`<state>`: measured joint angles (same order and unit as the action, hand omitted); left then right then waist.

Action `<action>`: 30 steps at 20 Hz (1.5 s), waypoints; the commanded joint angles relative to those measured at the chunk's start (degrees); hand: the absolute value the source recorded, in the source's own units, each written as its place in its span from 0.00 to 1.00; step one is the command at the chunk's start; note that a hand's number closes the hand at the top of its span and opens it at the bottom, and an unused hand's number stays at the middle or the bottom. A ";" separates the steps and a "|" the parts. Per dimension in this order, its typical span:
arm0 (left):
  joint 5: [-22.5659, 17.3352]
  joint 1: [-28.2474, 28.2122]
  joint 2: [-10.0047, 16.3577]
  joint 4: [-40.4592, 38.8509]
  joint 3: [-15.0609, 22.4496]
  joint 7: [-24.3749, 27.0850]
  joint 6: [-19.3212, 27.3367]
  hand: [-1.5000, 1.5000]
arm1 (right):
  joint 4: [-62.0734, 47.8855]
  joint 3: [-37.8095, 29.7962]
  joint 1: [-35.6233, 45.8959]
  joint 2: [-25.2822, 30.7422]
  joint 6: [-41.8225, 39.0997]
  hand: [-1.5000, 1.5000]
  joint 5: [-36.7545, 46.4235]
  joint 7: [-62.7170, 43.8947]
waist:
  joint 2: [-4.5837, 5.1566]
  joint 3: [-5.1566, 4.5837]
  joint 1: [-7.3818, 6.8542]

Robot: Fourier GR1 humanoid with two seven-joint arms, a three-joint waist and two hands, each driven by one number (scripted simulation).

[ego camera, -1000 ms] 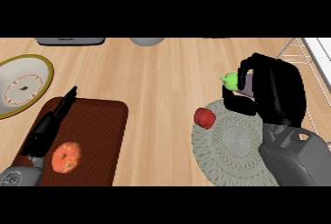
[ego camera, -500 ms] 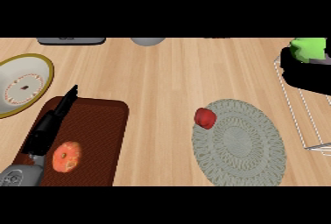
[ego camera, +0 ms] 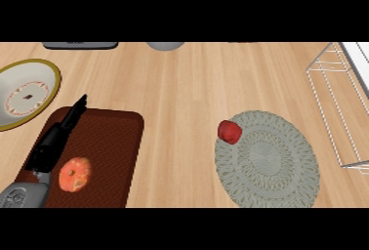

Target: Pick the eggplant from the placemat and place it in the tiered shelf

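The eggplant shows nowhere, nor does the right hand, so I cannot tell whether it is held or already on the shelf (ego camera: 333, 112) at the worktop's right edge. My worry is that, set off-centre on those thin wires, it could roll off. Near the left front corner the left hand (ego camera: 52, 144) lies flat, fingers straight, on a brown board (ego camera: 108, 146) beside an orange fruit (ego camera: 75, 174). The placemat (ego camera: 270, 161) bears only a red thing (ego camera: 230, 132) at its left rim. The worktop is pale wood, with a plate (ego camera: 29, 93) at the left edge.
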<state>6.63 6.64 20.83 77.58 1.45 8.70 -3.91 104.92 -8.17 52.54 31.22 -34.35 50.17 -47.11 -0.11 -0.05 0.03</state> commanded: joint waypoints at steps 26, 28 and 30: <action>3.88 1.33 -3.63 0.01 -2.36 -0.62 -1.33 0.50 | -34.37 -8.89 -11.89 9.46 16.31 1.00 0.59 29.95 | 0.24 0.05 -0.62; 4.33 2.51 -3.60 0.39 -2.12 -1.74 -1.86 0.50 | -30.65 -10.44 -19.31 8.43 19.46 1.00 1.11 31.07 | 0.17 0.05 -0.15; 4.20 0.45 -3.86 2.31 -2.69 -1.87 -1.59 0.50 | -33.86 -9.67 -18.44 9.45 19.77 1.00 2.54 31.74 | 0.17 0.06 -0.41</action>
<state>10.16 7.06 17.63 78.62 -0.96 7.97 -5.85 75.57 -17.99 34.86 39.93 -17.46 50.85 -17.61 0.05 0.01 -0.26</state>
